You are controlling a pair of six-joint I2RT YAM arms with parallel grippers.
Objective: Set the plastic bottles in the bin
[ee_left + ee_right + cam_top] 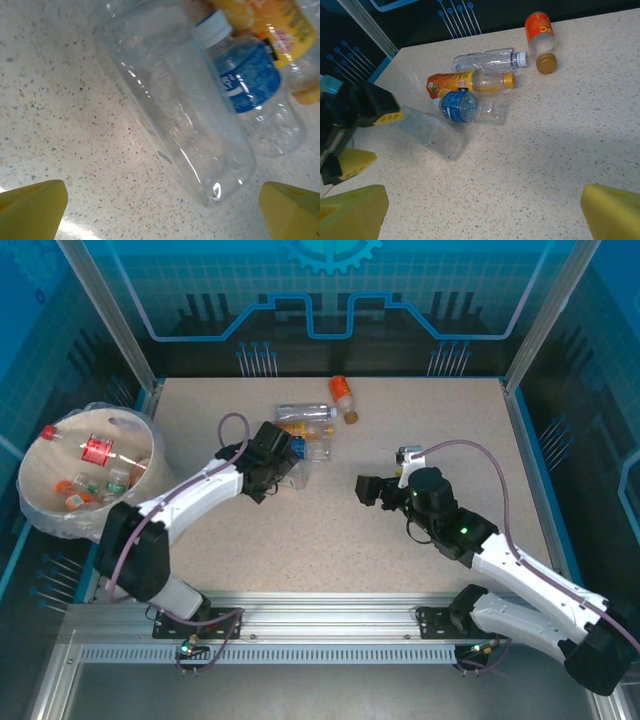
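Progress: I am counting several small plastic bottles (97, 449) lying in the large round cream-white bag-lined bin (40, 502) at left, and five lying mid-table, toward the far side. Left gripper (162, 210) is hovering with jaws spread, released, around the base of a clear, square, unlabelled bottle (175, 110). Right gripper (485, 210) is idling, released and empty.

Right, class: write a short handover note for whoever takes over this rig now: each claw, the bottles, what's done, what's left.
Left claw: open, empty, poised over the clear unlabelled bottle.
Right claw: open, empty, over bare table.
Done: several bottles lie in the bin.
Left: five bottles on the table, namely that clear one, the blue-label bottle, the yellow-label bottle, the white-capped clear bottle and the orange-label bottle farther back.
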